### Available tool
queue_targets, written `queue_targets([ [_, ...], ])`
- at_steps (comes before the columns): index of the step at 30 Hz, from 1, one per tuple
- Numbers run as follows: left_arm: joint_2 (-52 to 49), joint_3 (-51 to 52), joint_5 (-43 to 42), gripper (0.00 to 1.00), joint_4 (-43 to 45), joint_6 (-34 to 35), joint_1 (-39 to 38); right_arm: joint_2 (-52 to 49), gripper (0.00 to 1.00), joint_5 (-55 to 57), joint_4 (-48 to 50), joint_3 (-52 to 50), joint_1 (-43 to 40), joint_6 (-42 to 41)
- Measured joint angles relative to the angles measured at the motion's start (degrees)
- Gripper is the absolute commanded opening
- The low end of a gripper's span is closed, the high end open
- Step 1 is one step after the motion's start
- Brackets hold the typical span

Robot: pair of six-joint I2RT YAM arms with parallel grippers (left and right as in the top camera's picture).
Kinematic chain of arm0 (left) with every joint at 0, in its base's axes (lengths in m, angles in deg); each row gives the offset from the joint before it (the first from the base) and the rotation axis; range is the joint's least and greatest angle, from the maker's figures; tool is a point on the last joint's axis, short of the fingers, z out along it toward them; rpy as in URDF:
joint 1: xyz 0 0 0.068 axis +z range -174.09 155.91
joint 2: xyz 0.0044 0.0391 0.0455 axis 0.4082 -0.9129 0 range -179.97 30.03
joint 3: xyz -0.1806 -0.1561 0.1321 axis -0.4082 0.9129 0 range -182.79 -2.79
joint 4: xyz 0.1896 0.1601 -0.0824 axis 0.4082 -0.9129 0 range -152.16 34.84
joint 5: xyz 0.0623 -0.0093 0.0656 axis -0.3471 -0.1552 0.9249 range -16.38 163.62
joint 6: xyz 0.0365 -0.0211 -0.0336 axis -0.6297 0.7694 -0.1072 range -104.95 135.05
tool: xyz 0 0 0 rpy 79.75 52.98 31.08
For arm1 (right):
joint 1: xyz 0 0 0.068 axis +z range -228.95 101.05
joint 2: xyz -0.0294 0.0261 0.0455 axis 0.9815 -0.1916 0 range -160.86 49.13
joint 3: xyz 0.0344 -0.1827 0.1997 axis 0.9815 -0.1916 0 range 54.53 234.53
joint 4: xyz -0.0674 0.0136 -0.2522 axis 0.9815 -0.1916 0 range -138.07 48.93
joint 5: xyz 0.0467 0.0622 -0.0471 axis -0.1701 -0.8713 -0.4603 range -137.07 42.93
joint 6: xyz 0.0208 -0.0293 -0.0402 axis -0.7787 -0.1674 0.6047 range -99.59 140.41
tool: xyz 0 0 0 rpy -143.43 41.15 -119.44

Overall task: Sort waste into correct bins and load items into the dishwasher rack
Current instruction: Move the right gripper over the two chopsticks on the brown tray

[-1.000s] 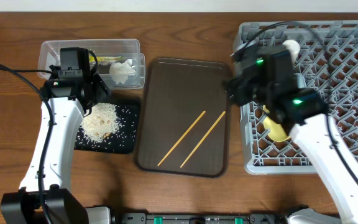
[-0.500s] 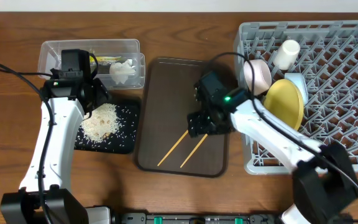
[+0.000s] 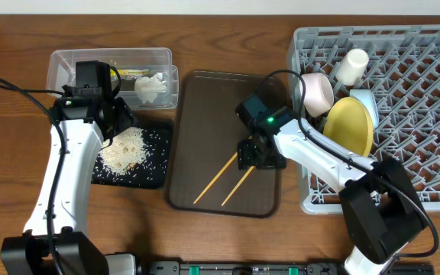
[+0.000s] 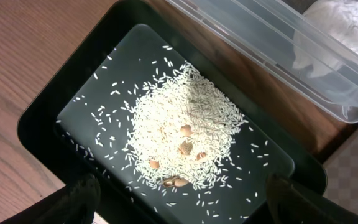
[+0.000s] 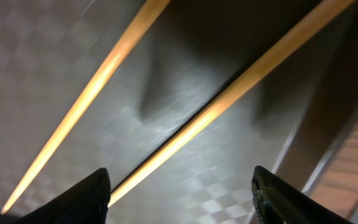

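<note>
Seen from overhead, the right gripper (image 3: 255, 153) covers the upper ends of the chopsticks (image 3: 218, 176). The rack (image 3: 426, 122) runs off the right edge, and the left arm (image 3: 63, 168) half hides the wrapper (image 3: 132, 74). The right wrist view shows the chopsticks blurred, their ends cut off. The tissue (image 4: 337, 25) is cropped at the left wrist view's upper right.

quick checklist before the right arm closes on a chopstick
1. Right tool open: ok.
2. One chopstick crosses the gap of that tool: ok.
3. Other chopstick apart from it: ok.
4. Tool low enough over the brown tray to grip: cannot tell.
5. Free pegs in the rack: ok.
6. Left tool out of the way, over the black tray: ok.
</note>
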Motion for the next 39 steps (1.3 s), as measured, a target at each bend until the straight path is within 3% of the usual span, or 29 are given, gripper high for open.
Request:
queue_targets([
  [10, 0.0, 0.0, 0.0, 0.88, 0.0, 0.0, 0.0, -1.6, 0.72, 3.5, 1.8, 0.0, 0.0, 2.3],
  [13, 0.0, 0.0, 0.0, 0.88, 0.0, 0.0, 0.0, -1.8, 0.79, 3.6, 1.9, 0.0, 0.0, 5.1],
  [18, 0.0, 0.0, 0.0, 0.88, 0.0, 0.0, 0.0, -1.8, 0.81, 3.6, 3.5, 0.0, 0.0, 11.1],
  [28, 0.0, 0.0, 0.0, 0.88, -0.4, 0.0, 0.0, -1.8, 0.79, 3.6, 3.2, 0.0, 0.0, 15.2],
  [39, 0.0, 0.0, 0.0, 0.88, 1.1, 0.0, 0.0, -1.8, 0.72, 0.8, 2.9, 0.0, 0.0, 11.9],
])
